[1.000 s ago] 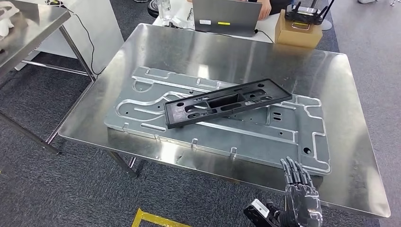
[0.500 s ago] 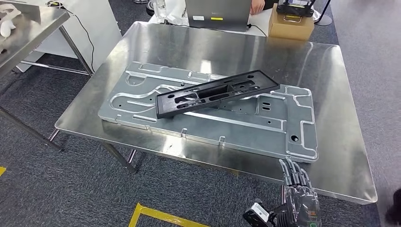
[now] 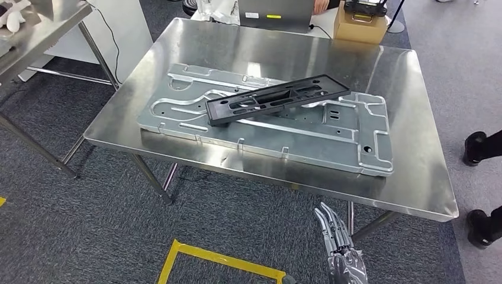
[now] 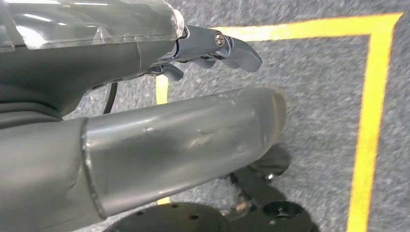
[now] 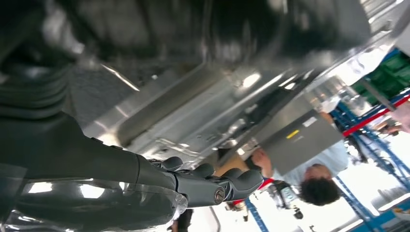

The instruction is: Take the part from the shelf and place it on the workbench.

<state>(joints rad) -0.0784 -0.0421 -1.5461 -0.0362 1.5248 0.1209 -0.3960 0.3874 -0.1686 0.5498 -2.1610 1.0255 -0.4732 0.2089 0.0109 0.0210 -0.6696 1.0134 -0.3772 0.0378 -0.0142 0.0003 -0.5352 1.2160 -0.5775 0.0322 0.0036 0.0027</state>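
Note:
The black slotted part lies at a slant on a large silver stamped plate on the steel workbench. My right hand hangs in front of the bench's near edge, higher than the tabletop, fingers straight and apart, holding nothing. In the right wrist view that right hand points forward over the bench's top, toward the laptop. My left hand hangs over the grey carpet, empty, its fingers loosely bent and apart from the thumb.
A second steel table stands at the left. At the bench's far edge are a laptop and a cardboard box. A person's shoes are at the right. Yellow tape marks the floor near me.
The whole picture has shifted, so the camera has moved; the bench now looks farther off. My right hand has risen. The part lies as before.

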